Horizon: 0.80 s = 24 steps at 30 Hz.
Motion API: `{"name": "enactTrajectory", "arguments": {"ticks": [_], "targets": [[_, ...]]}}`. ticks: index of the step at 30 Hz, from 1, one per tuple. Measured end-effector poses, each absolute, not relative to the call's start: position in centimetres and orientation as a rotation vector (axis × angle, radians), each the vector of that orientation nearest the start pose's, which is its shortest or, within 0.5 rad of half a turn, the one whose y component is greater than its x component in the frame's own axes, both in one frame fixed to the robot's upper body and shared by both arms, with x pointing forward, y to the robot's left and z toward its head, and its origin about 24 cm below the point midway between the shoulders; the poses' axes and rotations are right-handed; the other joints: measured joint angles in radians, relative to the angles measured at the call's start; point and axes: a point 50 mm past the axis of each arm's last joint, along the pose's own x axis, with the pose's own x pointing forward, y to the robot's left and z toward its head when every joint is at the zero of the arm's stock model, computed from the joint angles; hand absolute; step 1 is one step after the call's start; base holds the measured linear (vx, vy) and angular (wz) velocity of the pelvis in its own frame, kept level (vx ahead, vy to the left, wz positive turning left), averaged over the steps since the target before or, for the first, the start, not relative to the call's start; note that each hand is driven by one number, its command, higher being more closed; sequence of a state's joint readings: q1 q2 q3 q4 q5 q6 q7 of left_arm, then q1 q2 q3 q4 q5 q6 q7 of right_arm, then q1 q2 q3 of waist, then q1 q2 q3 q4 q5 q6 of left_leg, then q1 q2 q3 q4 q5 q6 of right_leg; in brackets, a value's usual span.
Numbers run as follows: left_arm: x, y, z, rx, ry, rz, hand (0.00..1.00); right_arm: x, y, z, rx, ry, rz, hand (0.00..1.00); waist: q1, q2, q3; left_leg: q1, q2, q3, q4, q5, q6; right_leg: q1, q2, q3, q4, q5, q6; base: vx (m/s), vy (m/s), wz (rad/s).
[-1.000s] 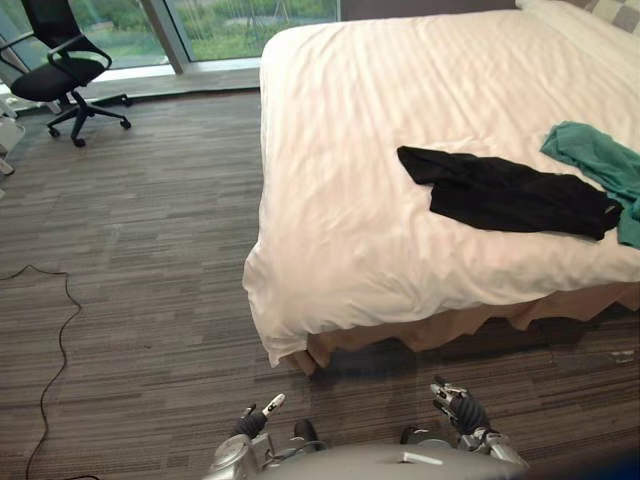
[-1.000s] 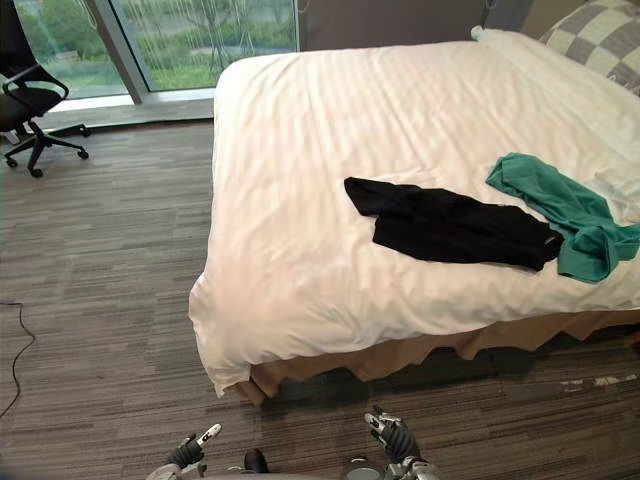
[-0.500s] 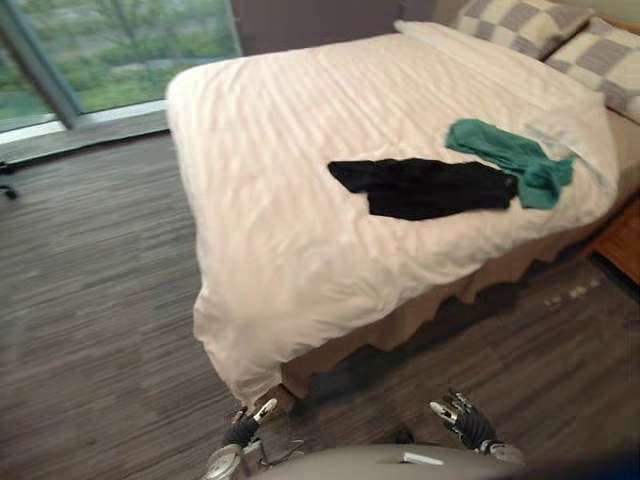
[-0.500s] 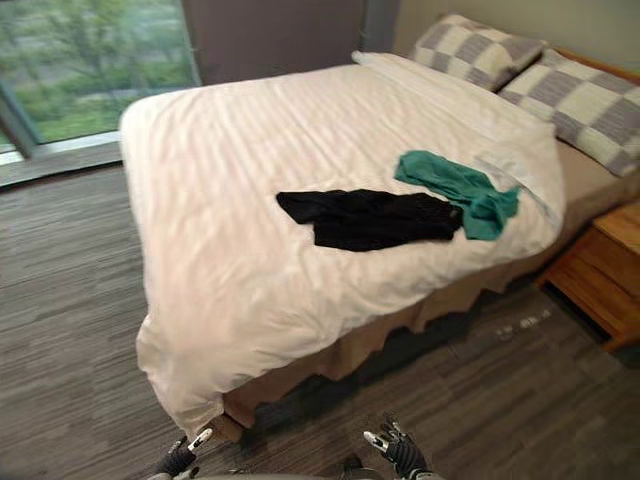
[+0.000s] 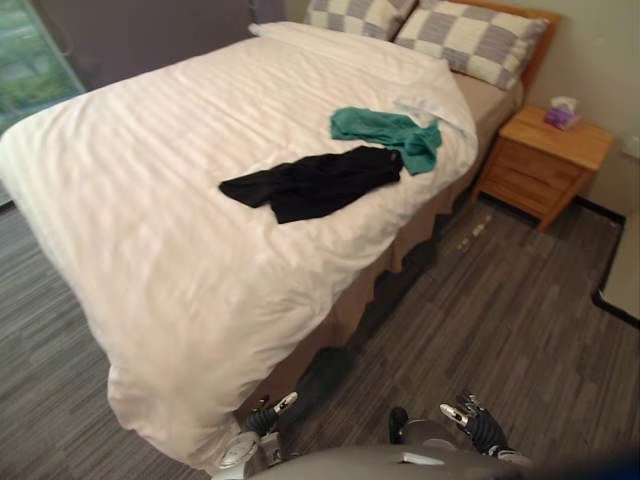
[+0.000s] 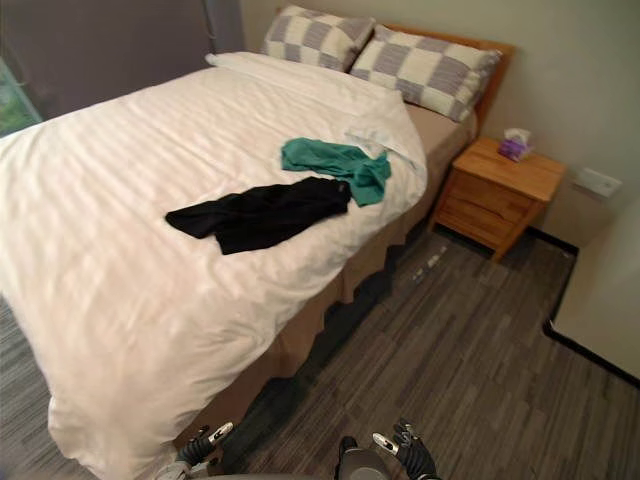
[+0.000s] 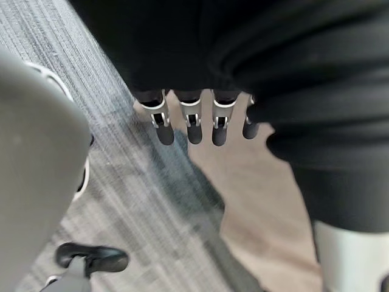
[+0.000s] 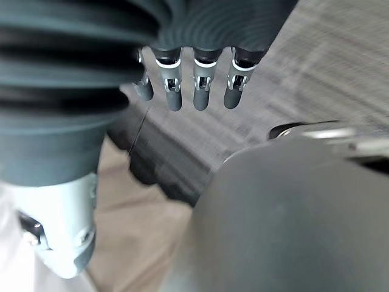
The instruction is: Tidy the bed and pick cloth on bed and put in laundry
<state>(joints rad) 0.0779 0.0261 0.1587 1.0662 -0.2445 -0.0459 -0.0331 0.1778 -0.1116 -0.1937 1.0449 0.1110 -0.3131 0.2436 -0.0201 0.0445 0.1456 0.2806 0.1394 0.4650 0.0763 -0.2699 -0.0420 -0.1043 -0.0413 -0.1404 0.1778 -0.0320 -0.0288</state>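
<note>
A black garment [image 5: 312, 183] lies spread on the white duvet of the bed [image 5: 150, 230], near its right side. A teal garment [image 5: 388, 134] lies crumpled just beyond it, toward the pillows, and touches its far end. Both hands hang low over the floor, well short of the clothes. My left hand [image 5: 267, 413] shows at the bottom edge by the bed's near corner, fingers [image 7: 189, 125] straight and holding nothing. My right hand [image 5: 475, 425] shows at the bottom right, fingers [image 8: 202, 85] straight and empty.
Two checked pillows [image 6: 425, 72] lean on the headboard. A wooden nightstand [image 5: 540, 160] with a small purple tissue box [image 5: 560, 113] stands right of the bed. Grey striped floor [image 5: 500, 310] runs between bed and nightstand. A pale wall corner [image 5: 625, 275] juts in at far right.
The camera has swung right: most of the window and the office chair have left the picture, and the pillows, nightstand and right wall have come in. The clothes lie as before. Both hands stay low.
</note>
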Motion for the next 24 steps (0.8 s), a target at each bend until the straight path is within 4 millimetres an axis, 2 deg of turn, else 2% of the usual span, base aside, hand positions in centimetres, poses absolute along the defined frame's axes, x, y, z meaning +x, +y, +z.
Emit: {"name": "enactTrajectory", "arguments": {"ticks": [1,2,3,5,7,8,9,10,11,14,15,16,18,20,21,22,23,24], "targets": [[9.5,18.0,-16.3,-0.296,1.062,0.296,0.00,8.0,-21.8,-14.9,0.145,0.857,-0.123,0.00,-0.004,-0.002,0.003,0.004,0.005,0.023,0.002,0.003,0.000,-0.020,-0.013,-0.024,0.082,-0.019,-0.003,0.02,-0.014,-0.86],[9.4,18.6,-16.3,-0.280,1.067,0.307,0.00,7.7,-21.6,-15.0,0.147,0.866,-0.108,0.00,-0.014,-0.034,0.008,0.023,-0.010,0.050,0.010,-0.001,-0.014,-0.011,-0.039,-0.044,0.169,-0.052,-0.006,0.09,-0.048,-0.93],[9.3,19.2,-16.4,-0.279,1.083,0.329,0.00,7.5,-21.3,-15.1,0.149,0.878,-0.095,0.00,-0.008,-0.023,0.012,0.047,-0.006,0.080,0.028,0.002,-0.037,0.021,0.000,-0.017,0.096,-0.027,0.020,0.10,-0.027,-0.98],[8.4,18.9,-16.6,-0.288,1.118,0.332,0.00,7.3,-21.7,-15.1,0.144,0.884,-0.091,0.00,-0.013,-0.006,0.009,0.047,0.011,0.067,0.059,0.032,-0.016,0.080,0.041,0.033,-0.049,0.034,0.016,0.09,-0.026,-1.12],[8.5,19.0,-16.6,-0.284,1.119,0.328,0.00,7.5,-21.6,-15.1,0.139,0.884,-0.072,0.00,-0.019,-0.003,0.009,0.046,0.021,0.074,0.077,0.037,-0.010,0.118,0.057,0.040,-0.164,0.085,0.017,0.05,-0.063,-0.86],[8.7,18.9,-16.6,-0.284,1.114,0.321,0.00,7.3,-21.6,-15.1,0.141,0.892,-0.071,0.00,-0.019,0.006,0.008,0.037,0.026,0.079,0.086,0.038,-0.011,0.140,0.069,0.044,-0.244,0.119,0.013,0.04,-0.072,-0.70],[9.0,18.7,-16.5,-0.285,1.108,0.308,0.00,7.3,-21.7,-15.1,0.139,0.898,-0.068,0.00,-0.015,-0.004,0.009,0.029,0.032,0.086,0.105,0.038,-0.011,0.147,0.074,0.047,-0.282,0.140,0.014,0.04,-0.060,-0.68],[9.0,18.6,-16.5,-0.288,1.107,0.305,0.00,7.2,-21.8,-15.2,0.134,0.906,-0.064,0.00,-0.015,-0.005,0.015,0.027,0.037,0.089,0.120,0.038,-0.011,0.147,0.074,0.048,-0.282,0.142,0.011,0.04,-0.056,-0.52],[9.0,18.6,-16.5,-0.294,1.105,0.309,0.00,7.3,-21.7,-15.2,0.130,0.911,-0.057,0.00,-0.017,0.007,0.022,0.017,0.047,0.089,0.152,0.038,-0.011,0.145,0.075,0.049,-0.282,0.141,0.009,0.09,-0.075,-0.36],[9.0,18.7,-16.5,-0.339,1.080,0.349,0.00,6.9,-22.2,-15.4,0.089,0.963,-0.022,0.00,-0.014,0.010,0.028,-0.035,0.095,0.039,0.370,0.051,0.000,0.171,0.094,0.118,-0.280,0.136,-0.004,0.13,-0.068,-0.60],[8.6,19.0,-16.5,-0.363,1.070,0.383,0.00,7.4,-22.0,-15.4,0.070,0.977,0.008,0.00,0.013,0.008,0.031,-0.077,0.081,-0.053,0.448,0.033,0.022,0.176,0.096,0.179,-0.276,0.138,-0.014,0.20,0.040,-1.26],[8.5,19.2,-16.4,-0.372,1.052,0.397,0.00,8.0,-22.0,-15.4,0.063,0.990,0.012,0.00,0.029,0.011,0.030,-0.095,0.036,-0.137,0.447,-0.027,0.024,0.182,0.093,0.239,-0.276,0.138,-0.015,0.20,0.081,-1.44],[8.1,19.5,-16.4,-0.363,1.043,0.399,0.00,8.7,-22.0,-15.4,0.057,1.000,0.024,0.00,0.034,0.010,0.030,-0.124,-0.007,-0.202,0.412,-0.072,0.020,0.188,0.088,0.294,-0.281,0.137,-0.015,0.08,0.135,-1.12],[7.9,19.6,-16.4,-0.349,1.037,0.393,0.00,8.6,-22.0,-15.5,0.077,1.012,0.009,0.00,0.033,0.014,0.027,-0.143,-0.022,-0.233,0.293,-0.063,0.019,0.190,0.092,0.312,-0.282,0.132,-0.011,0.00,0.155,-0.66],[7.7,19.3,-16.5,-0.339,1.046,0.374,0.00,8.6,-22.3,-15.4,0.072,1.017,0.006,0.00,0.026,0.031,0.016,-0.148,-0.011,-0.231,0.167,-0.006,0.018,0.185,0.103,0.273,-0.282,0.129,-0.010,0.00,0.159,-0.49],[7.4,19.4,-16.5,-0.334,1.057,0.375,0.00,8.2,-22.4,-15.5,0.083,1.034,-0.008,0.00,0.031,0.035,0.003,-0.132,-0.008,-0.205,0.133,0.009,0.004,0.192,0.089,0.219,-0.282,0.118,-0.005,0.05,0.158,-0.41],[7.2,19.3,-16.6,-0.334,1.064,0.375,0.00,8.1,-22.3,-15.6,0.095,1.036,-0.016,0.00,0.030,0.035,0.001,-0.122,-0.012,-0.199,0.116,0.012,0.004,0.195,0.077,0.173,-0.281,0.116,0.000,0.09,0.134,-0.36],[7.0,19.7,-16.6,-0.325,1.072,0.379,0.00,7.7,-22.0,-15.8,0.121,1.048,-0.029,0.00,0.029,0.017,-0.004,-0.105,-0.020,-0.188,0.098,0.012,0.005,0.198,0.061,0.127,-0.281,0.124,0.012,0.12,0.119,-0.16]]}}
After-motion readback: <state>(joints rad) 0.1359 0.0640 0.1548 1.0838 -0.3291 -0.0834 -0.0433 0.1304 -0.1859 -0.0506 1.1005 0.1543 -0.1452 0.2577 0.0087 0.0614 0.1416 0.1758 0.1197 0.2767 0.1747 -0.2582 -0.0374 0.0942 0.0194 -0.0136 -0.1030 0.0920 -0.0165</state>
